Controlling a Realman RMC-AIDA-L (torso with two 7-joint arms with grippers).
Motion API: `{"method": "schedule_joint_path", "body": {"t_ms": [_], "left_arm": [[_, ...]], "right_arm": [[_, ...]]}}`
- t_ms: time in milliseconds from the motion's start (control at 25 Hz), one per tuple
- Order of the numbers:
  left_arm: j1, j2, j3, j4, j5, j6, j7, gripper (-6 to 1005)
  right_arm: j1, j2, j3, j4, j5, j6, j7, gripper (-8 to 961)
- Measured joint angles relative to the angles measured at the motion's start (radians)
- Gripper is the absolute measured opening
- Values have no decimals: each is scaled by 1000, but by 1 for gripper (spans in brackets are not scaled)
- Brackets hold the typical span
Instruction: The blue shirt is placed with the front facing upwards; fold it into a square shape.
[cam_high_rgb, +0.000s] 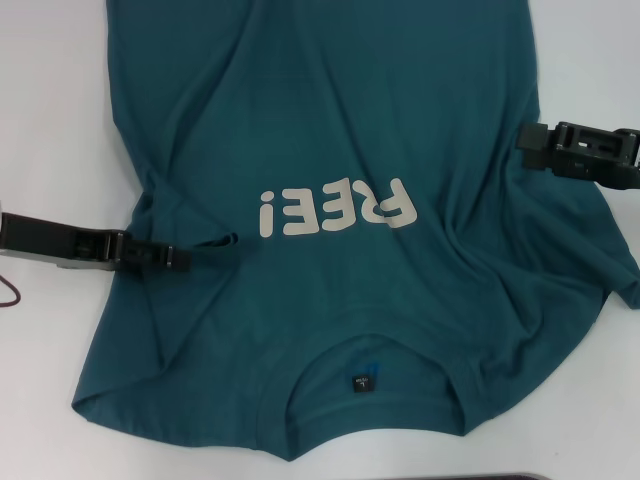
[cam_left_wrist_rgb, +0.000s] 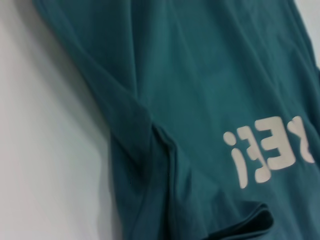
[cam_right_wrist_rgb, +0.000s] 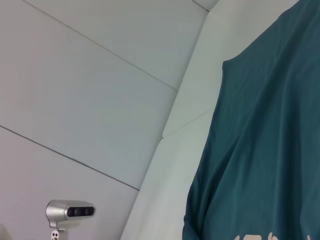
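The blue shirt (cam_high_rgb: 330, 120) lies front up on the white table (cam_high_rgb: 50, 120), collar and black label (cam_high_rgb: 362, 382) nearest me. Its pale letters (cam_high_rgb: 335, 210) read upside down. My left gripper (cam_high_rgb: 185, 258) reaches in from the left over the shirt's side edge. It looks shut on a ridge of fabric that runs to the tucked-in sleeve cuff (cam_high_rgb: 222, 242). My right gripper (cam_high_rgb: 528, 148) sits at the shirt's right side edge, above the spread right sleeve (cam_high_rgb: 600, 265). The left wrist view shows the shirt (cam_left_wrist_rgb: 210, 75), letters (cam_left_wrist_rgb: 270, 152) and cuff opening (cam_left_wrist_rgb: 260, 220). The right wrist view shows the shirt's edge (cam_right_wrist_rgb: 270, 150).
Bare white table shows on both sides of the shirt. A thin dark cable (cam_high_rgb: 10, 295) loops near the left arm. A grey camera (cam_right_wrist_rgb: 70, 212) is mounted by the wall beyond the table. A dark edge (cam_high_rgb: 480, 477) lines the table's near side.
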Motion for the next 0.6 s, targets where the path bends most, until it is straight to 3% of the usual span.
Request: {"method": "schedule_joint_path", "body": {"t_ms": [240,480,600], "left_arm": [[24,-37,-31,-98,19,-6,-30,724],[28,-36,-25,-109,32,3,-48,657],[28,-35,-20,-108,34,4,-49,538]], "right_arm": [[0,-3,2,9,0,-2,0,940],[0,-10,4,26,1,-2,-1,940],[0,-11,4,26,1,-3,-1,940]]}}
